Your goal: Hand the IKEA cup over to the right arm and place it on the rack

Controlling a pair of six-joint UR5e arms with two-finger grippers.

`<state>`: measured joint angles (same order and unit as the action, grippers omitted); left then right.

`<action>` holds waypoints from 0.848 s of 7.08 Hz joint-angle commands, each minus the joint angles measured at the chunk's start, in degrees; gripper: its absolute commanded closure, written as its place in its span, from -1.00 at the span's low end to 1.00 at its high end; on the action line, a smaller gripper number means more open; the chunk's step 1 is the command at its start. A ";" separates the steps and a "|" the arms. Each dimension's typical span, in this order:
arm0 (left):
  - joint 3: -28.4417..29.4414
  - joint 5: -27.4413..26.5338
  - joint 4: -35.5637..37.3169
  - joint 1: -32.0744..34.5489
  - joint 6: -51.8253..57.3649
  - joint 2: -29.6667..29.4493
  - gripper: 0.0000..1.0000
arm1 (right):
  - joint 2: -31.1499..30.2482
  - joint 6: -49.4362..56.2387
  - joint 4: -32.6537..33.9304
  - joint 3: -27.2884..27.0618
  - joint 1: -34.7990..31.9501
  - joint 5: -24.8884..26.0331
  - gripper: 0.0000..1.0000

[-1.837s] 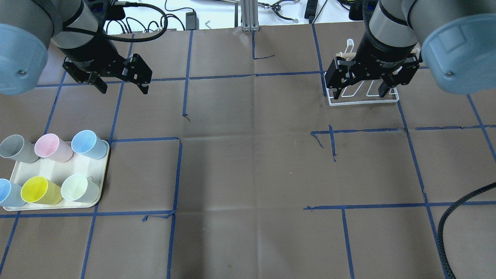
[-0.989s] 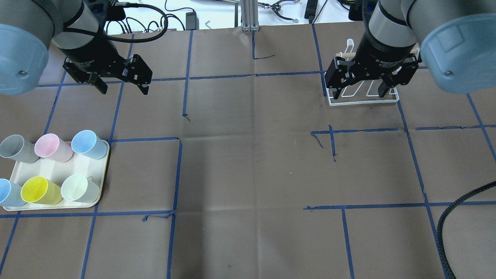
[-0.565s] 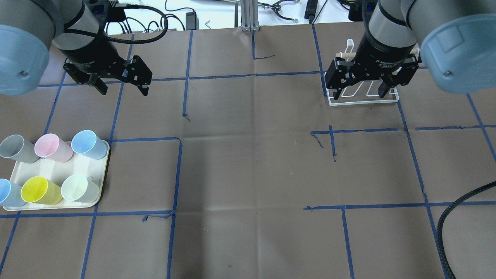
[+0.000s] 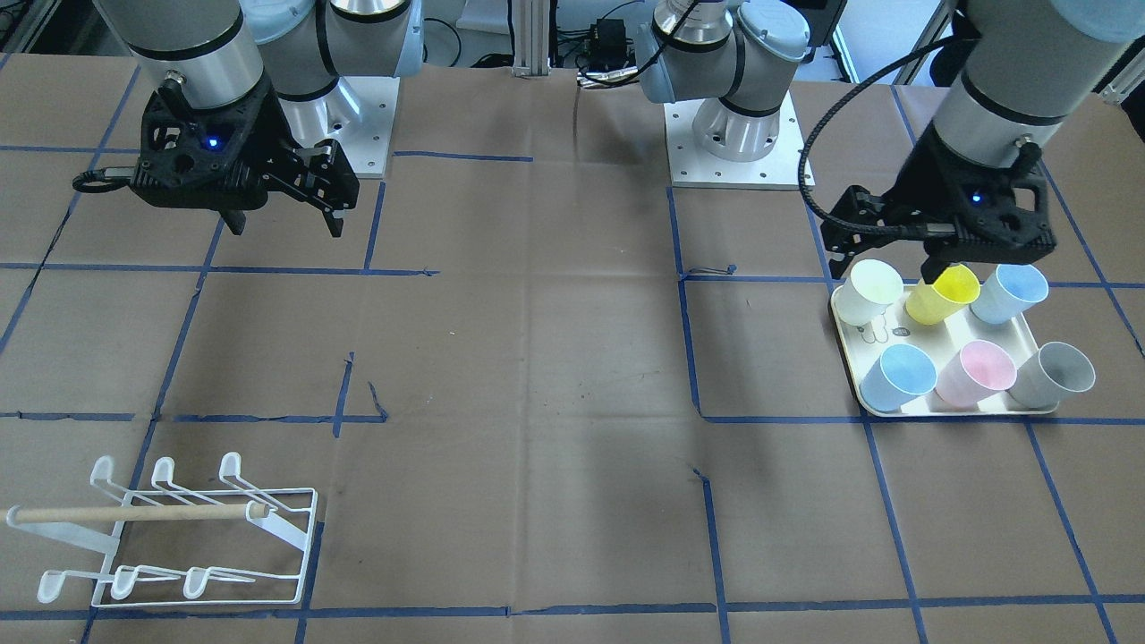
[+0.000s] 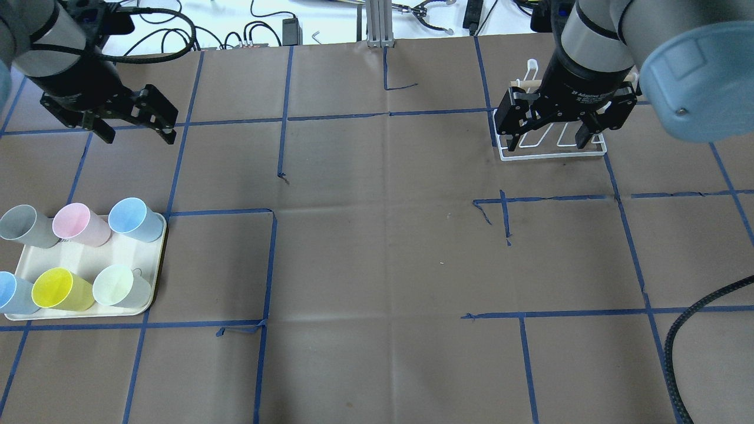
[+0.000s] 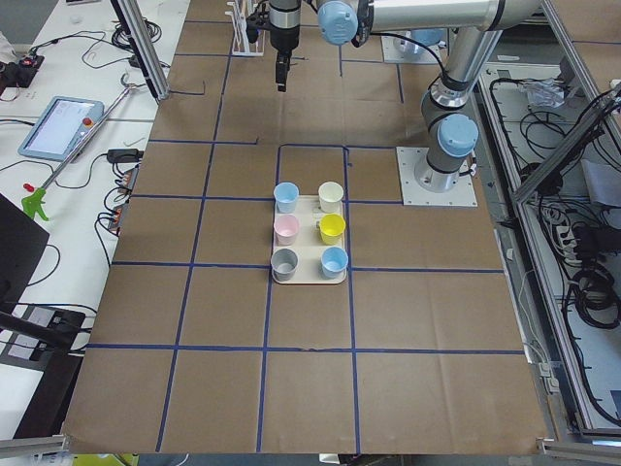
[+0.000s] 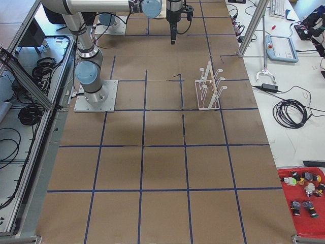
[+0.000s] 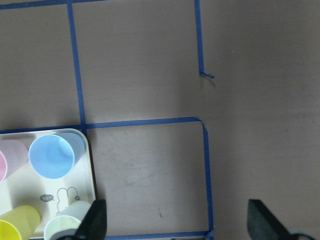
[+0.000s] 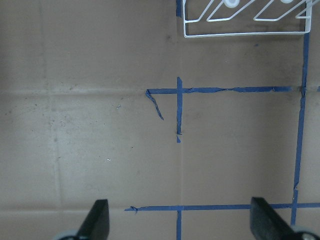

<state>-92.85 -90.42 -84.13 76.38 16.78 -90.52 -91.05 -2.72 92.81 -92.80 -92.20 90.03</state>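
Six cups stand on a cream tray (image 5: 88, 256) at the left: grey (image 5: 20, 225), pink (image 5: 76, 224), blue (image 5: 132, 219), a second blue (image 5: 9, 292), yellow (image 5: 56, 288) and pale green (image 5: 118, 285). My left gripper (image 5: 139, 140) is open and empty, in the air beyond the tray; its wrist view shows the blue cup (image 8: 51, 156) and the pale green cup (image 8: 65, 227) at lower left. My right gripper (image 5: 546, 144) is open and empty, above the table, short of the white wire rack (image 5: 554, 154). The rack (image 4: 179, 537) holds no cup.
Brown paper with blue tape lines covers the table (image 5: 383, 247). A thick ribbed black cable (image 5: 683, 330) lies at the lower right. Cables and tools lie past the far edge. A red bin of small parts (image 7: 304, 198) sits off the table's end.
My left arm has moved to the left in the overhead view, to above the far side of the tray's column. The right arm has not moved. Both grippers stay open.
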 commanded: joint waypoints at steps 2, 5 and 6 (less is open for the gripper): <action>-6.96 0.42 7.62 -12.11 8.25 -0.97 -0.99 | 0.00 0.09 0.09 1.47 0.00 0.32 -1.00; -13.05 0.42 15.82 -12.40 9.41 -3.07 -0.99 | -0.09 0.26 -0.17 1.74 0.44 1.02 -1.00; -13.32 0.42 18.10 -12.40 9.32 -5.43 -0.99 | -0.35 0.18 -0.17 1.39 0.44 1.02 -1.00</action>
<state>-105.27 -90.03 -68.82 64.05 26.13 -93.63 -91.18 -2.55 92.71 -91.19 -91.90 90.86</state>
